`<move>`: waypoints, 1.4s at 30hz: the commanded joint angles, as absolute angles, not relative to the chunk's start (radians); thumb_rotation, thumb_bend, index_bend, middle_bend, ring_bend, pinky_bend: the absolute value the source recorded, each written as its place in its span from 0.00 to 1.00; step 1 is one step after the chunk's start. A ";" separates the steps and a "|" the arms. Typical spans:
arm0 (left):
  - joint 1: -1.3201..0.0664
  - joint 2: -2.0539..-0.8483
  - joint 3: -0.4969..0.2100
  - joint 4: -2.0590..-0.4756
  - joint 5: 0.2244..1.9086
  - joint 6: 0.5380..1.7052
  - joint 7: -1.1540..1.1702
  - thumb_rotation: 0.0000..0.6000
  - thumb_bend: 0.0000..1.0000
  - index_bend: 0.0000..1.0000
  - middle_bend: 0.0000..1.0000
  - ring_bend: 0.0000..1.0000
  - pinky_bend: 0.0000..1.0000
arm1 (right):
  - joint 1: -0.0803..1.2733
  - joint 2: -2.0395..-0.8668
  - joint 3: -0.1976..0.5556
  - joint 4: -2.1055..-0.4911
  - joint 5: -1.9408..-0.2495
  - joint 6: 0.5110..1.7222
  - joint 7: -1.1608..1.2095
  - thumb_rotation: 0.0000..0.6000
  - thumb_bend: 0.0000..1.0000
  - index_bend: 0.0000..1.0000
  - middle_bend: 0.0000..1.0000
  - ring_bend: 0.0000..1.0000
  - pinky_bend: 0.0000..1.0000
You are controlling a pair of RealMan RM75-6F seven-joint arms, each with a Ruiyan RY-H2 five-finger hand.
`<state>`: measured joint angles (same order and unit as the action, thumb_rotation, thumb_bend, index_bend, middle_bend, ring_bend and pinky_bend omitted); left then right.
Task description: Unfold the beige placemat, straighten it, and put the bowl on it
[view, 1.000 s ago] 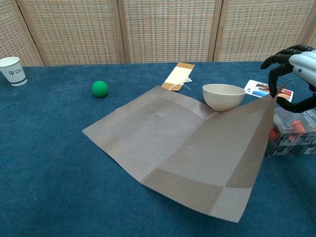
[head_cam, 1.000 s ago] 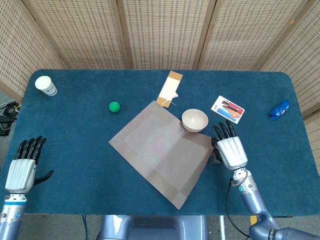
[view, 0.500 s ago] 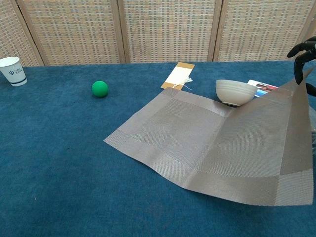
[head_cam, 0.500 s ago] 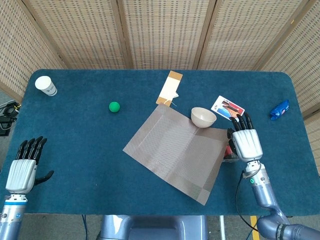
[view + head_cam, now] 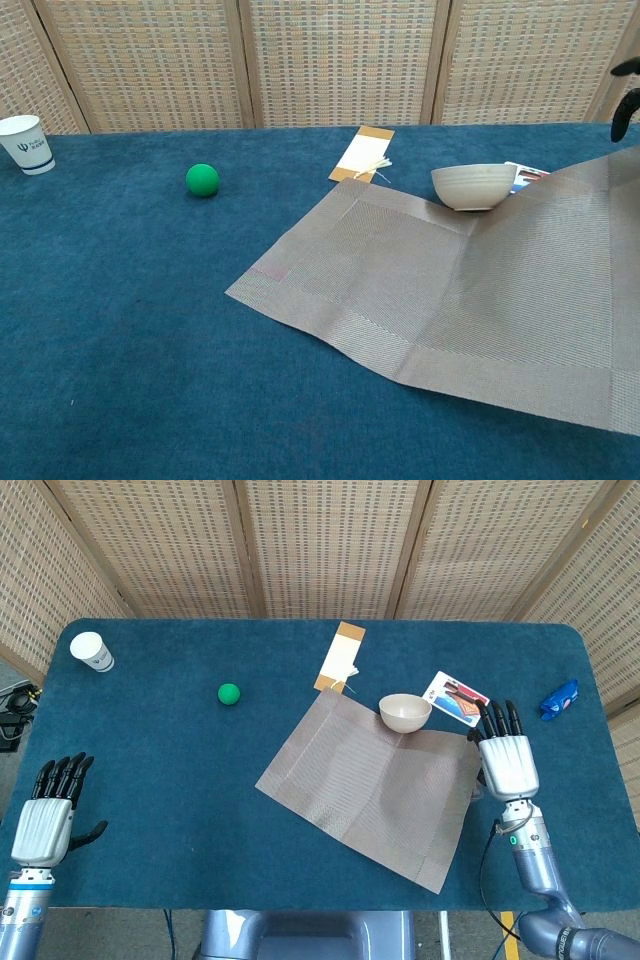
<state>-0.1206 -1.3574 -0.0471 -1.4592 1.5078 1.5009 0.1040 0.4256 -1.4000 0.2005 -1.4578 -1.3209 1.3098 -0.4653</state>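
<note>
Blue table (image 5: 150,770): right hand (image 5: 507,763) has let go of placemat (image 5: 375,785) edge.

A table (image 5: 150,780) covered in dark blue, felt-like cloth fills most of both views, its far corners rounded. Behind it stands a folding screen (image 5: 330,540) of woven, tan cane panels set in light wooden frames, running the full width of the scene; in the chest view the same panels (image 5: 340,60) close off the whole backdrop above the table's far edge. At the left edge of the head view a strip of grey floor (image 5: 12,685) shows beside the table with some dark cables (image 5: 15,715) lying on it, and the light is even and soft, without hard shadows.
</note>
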 commanded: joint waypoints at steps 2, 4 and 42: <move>-0.121 -1.357 -0.048 -1.460 1.508 1.502 0.103 1.00 0.18 0.01 0.00 0.00 0.00 | 0.406 -1.389 0.196 -1.476 -1.316 1.342 -0.488 1.00 0.23 0.23 0.00 0.00 0.00; -0.120 -1.357 -0.047 -1.460 1.510 1.502 0.102 1.00 0.18 0.01 0.00 0.00 0.00 | 0.391 -1.387 0.193 -1.484 -1.317 1.364 -0.478 1.00 0.23 0.20 0.00 0.00 0.00; -0.343 -1.376 -0.152 -1.508 1.505 1.288 0.287 1.00 0.05 0.02 0.00 0.00 0.00 | 0.146 -1.304 0.086 -1.435 -1.485 1.583 0.023 1.00 0.13 0.07 0.00 0.00 0.00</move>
